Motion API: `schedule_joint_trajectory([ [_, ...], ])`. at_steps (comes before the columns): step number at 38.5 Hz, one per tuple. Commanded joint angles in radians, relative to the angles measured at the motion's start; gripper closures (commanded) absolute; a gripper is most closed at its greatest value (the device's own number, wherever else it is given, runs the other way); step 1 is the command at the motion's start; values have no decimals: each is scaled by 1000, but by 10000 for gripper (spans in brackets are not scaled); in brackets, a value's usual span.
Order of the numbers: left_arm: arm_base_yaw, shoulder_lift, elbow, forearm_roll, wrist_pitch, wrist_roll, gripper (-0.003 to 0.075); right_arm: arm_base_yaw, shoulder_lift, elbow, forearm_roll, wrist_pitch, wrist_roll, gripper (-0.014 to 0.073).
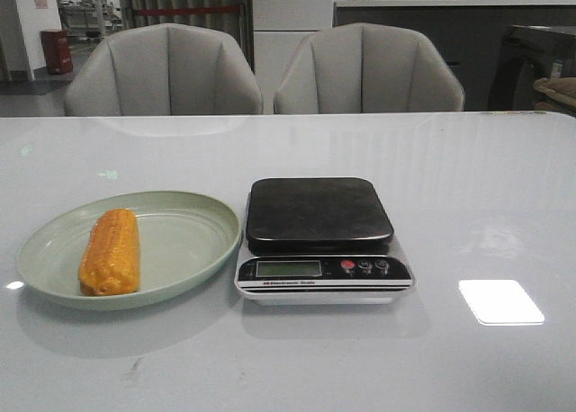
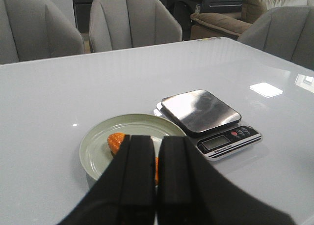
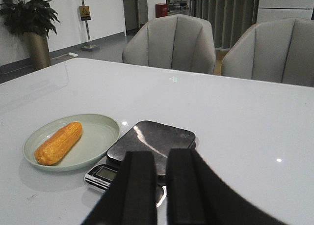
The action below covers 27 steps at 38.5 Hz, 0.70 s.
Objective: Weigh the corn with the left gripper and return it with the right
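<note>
The orange-yellow corn (image 1: 110,250) lies lengthwise on the left half of a pale green plate (image 1: 193,205). A black kitchen scale (image 1: 317,212) stands right of the plate with its platform bare. In the left wrist view my left gripper (image 2: 157,139) hangs shut and empty above the near side of the plate (image 2: 95,151), hiding most of the corn (image 2: 117,140). My right gripper (image 3: 162,154) is partly open and empty, held above the near edge of the scale (image 3: 152,139). The corn (image 3: 59,142) also shows whole in the right wrist view. Neither gripper shows in the front view.
The white glossy table (image 1: 468,214) runs wide around plate and scale. Two grey chairs (image 1: 162,70) stand behind its far edge. A bright light reflection (image 1: 500,301) lies right of the scale. The scale's display (image 1: 288,268) and buttons face the front.
</note>
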Motion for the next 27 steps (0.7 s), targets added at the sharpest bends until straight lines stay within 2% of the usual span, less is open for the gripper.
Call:
schedule_joint_trajectory([
  [1, -6, -19, -24, 12, -78, -2, 598, -7, 8, -26, -12, -84, -9, 369],
  [27, 12, -19, -11, 7, -76, 23, 598, -7, 8, -26, -12, -84, -9, 370],
])
